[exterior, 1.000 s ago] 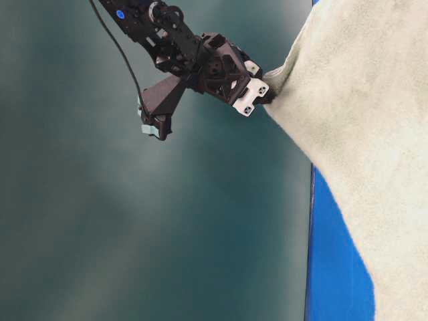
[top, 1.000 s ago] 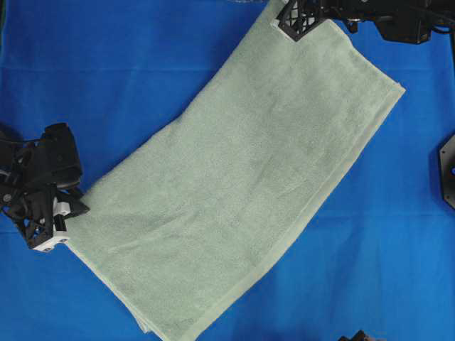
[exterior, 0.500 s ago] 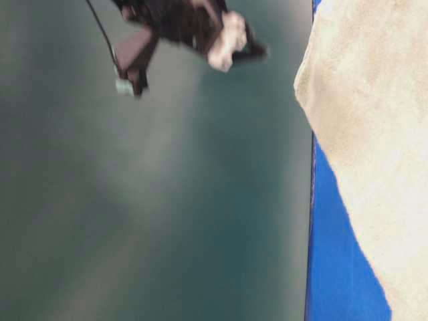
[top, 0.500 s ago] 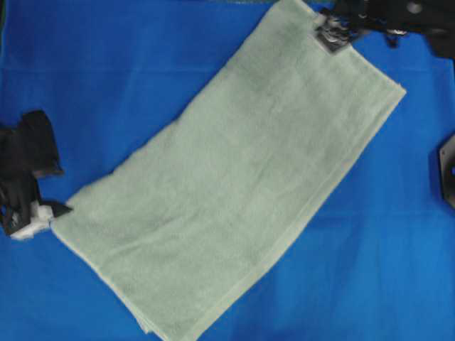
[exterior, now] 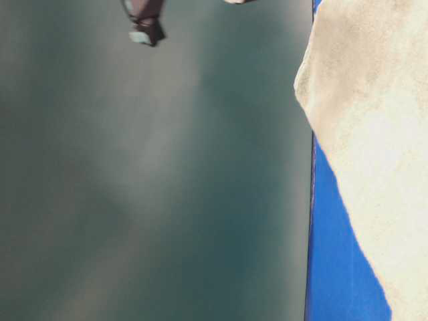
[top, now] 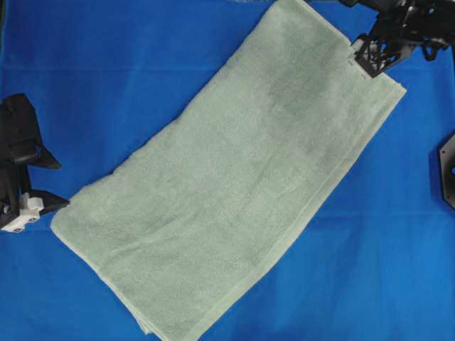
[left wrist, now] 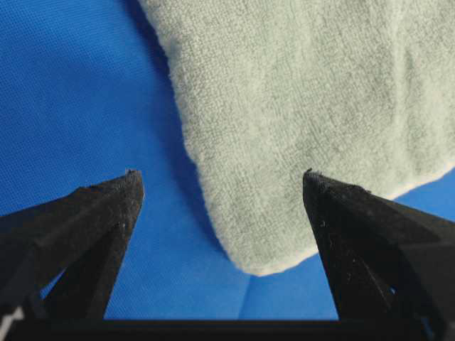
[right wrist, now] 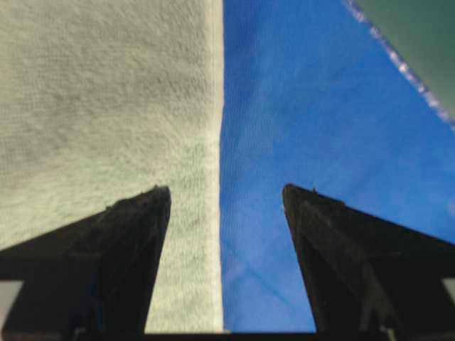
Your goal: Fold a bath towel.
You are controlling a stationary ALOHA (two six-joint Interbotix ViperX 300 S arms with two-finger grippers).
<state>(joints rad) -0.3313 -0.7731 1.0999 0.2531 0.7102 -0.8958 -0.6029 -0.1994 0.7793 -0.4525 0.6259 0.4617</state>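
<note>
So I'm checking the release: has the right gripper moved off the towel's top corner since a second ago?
Yes. The right gripper has shifted rightward along the bath towel edge, jaws open.

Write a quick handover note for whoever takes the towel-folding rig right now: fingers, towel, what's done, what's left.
Left gripper: open, empty, off the towel's lower-left corner.
Right gripper: open, empty, over the towel's short edge near the top-right corner.
Bath towel: lying flat and diagonal on the blue table cover, doubled layers showing at its bottom corner.
Done: towel laid out, neither gripper holding it.
Left: likely further folds; regrasp the corners.
</note>
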